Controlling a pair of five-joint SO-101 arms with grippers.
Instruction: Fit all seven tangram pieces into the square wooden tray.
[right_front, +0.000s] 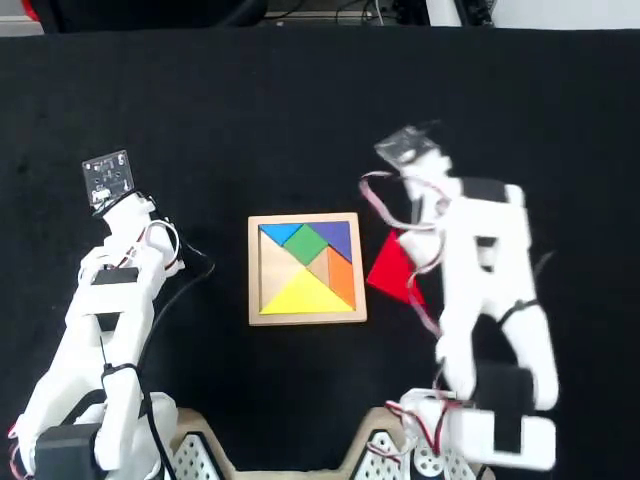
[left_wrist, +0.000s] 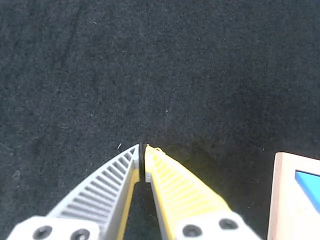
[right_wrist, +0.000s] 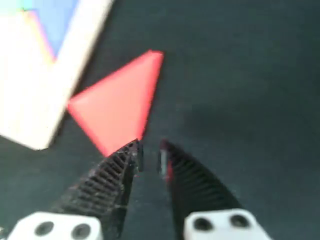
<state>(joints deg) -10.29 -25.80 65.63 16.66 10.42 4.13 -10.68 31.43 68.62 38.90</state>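
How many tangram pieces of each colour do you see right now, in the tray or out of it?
blue piece: 1
green piece: 1
purple piece: 1
orange piece: 1
tan piece: 1
yellow triangle: 1
red triangle, on the cloth beside the wooden tray: 1
Total: 7, with 6 in the tray

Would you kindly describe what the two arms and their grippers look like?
Both arms are white plastic with black motor blocks. The left arm has a black cable; the right arm carries red and white wires. The left gripper has a grey ribbed finger and a yellow one; the right gripper has two black ribbed fingers.
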